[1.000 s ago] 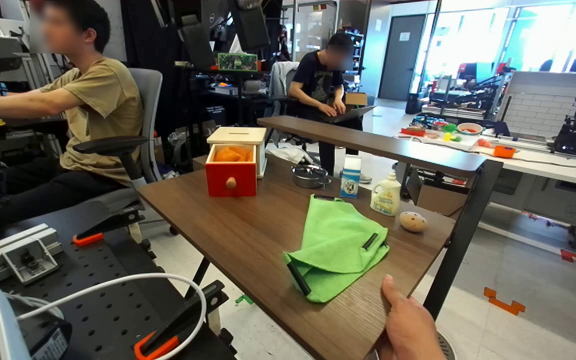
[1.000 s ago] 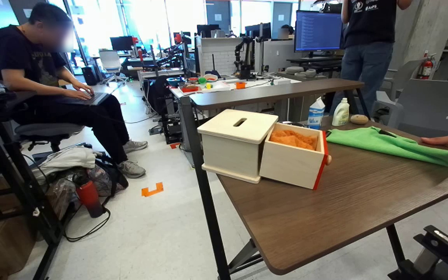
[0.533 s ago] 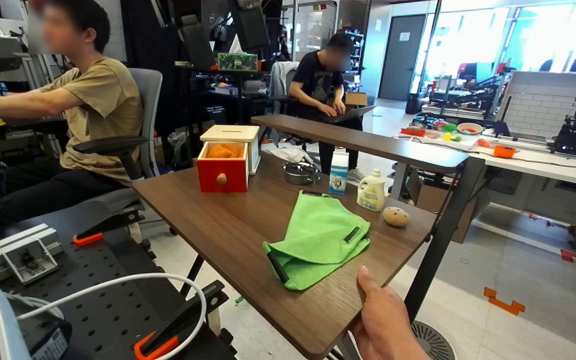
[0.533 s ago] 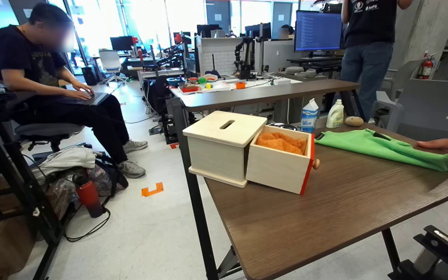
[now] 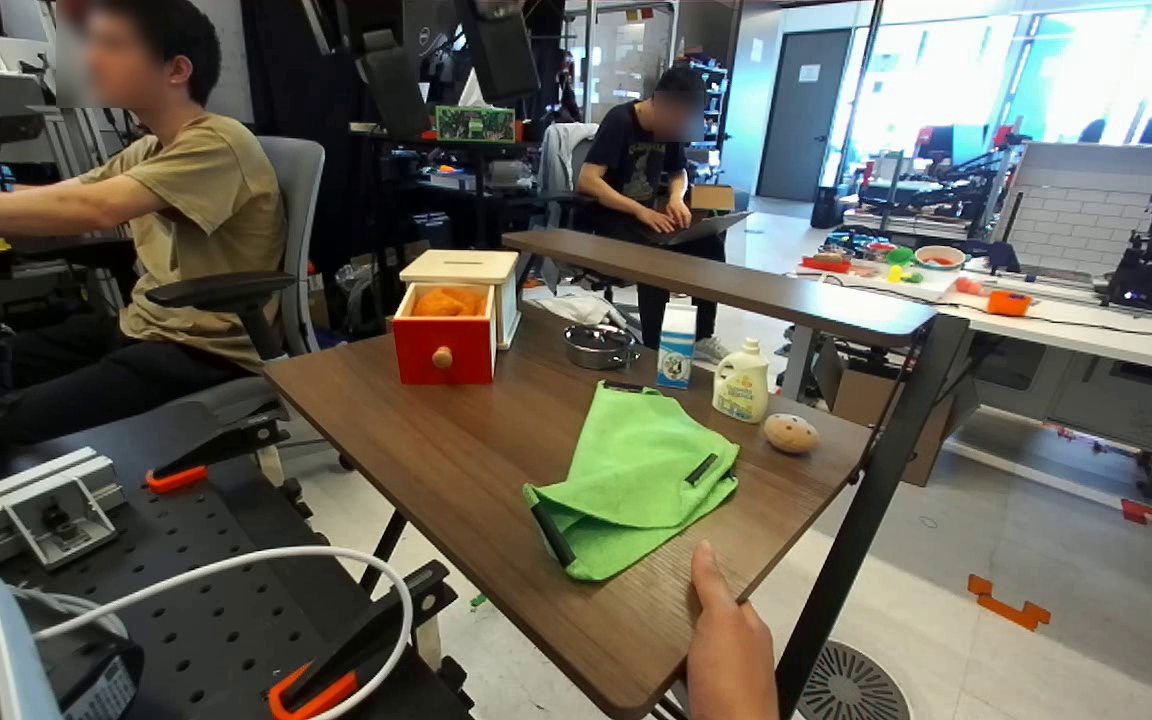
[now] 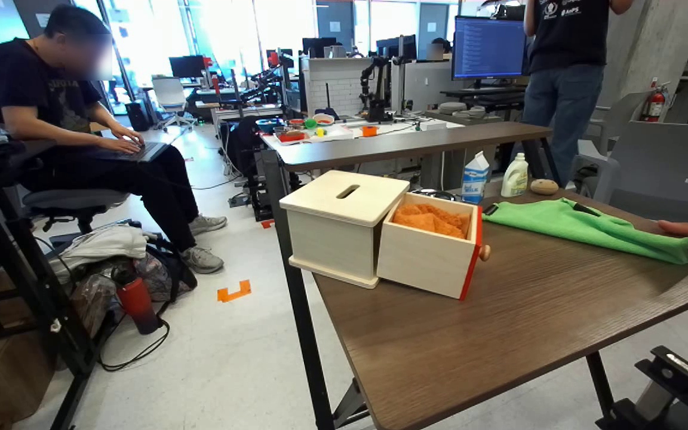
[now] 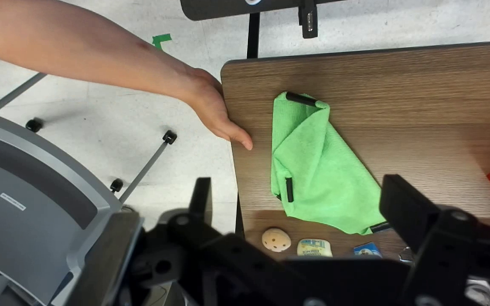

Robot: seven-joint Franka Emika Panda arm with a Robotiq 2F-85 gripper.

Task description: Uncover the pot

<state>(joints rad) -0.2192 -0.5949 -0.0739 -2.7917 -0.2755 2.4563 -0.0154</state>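
Our gripper (image 7: pixel 299 187) is hanging with its fingers (image 7: pixel 200 195) spread far apart, holding nothing, as the wrist view is showing. Below it a person's hand (image 7: pixel 211 108) is resting at the edge of the table (image 7: pixel 419 106), and there we are seeing what has just changed: in both exterior views the table is standing shifted from where it was a second ago, everything on it riding along, though against half a second ago it is hardly moving and only the hand is sitting slightly nearer the corner. We are taking this as someone placing the table, so any reach for the pot is needing a fresh aim. Farther in, the green cloth (image 7: pixel 326 174) is lying rumpled, covering nothing that we are able to make out. Beyond it a speckled egg-shaped thing (image 5: pixel 791 434), a bottle (image 5: pixel 741 385) and a carton (image 5: pixel 676 350) are making a row. Just past the cloth's far corner, apart from it, the pot (image 5: pixel 600 348) is sitting between the carton and the red-fronted box (image 5: pixel 451 335). No cloth is lying on it; whether a clear lid is, we are failing to tell. We are judging the uncovering either done or not yet set up. Farthest off, a seated person (image 5: pixel 641 150) is bending over a laptop (image 5: pixel 704 230).
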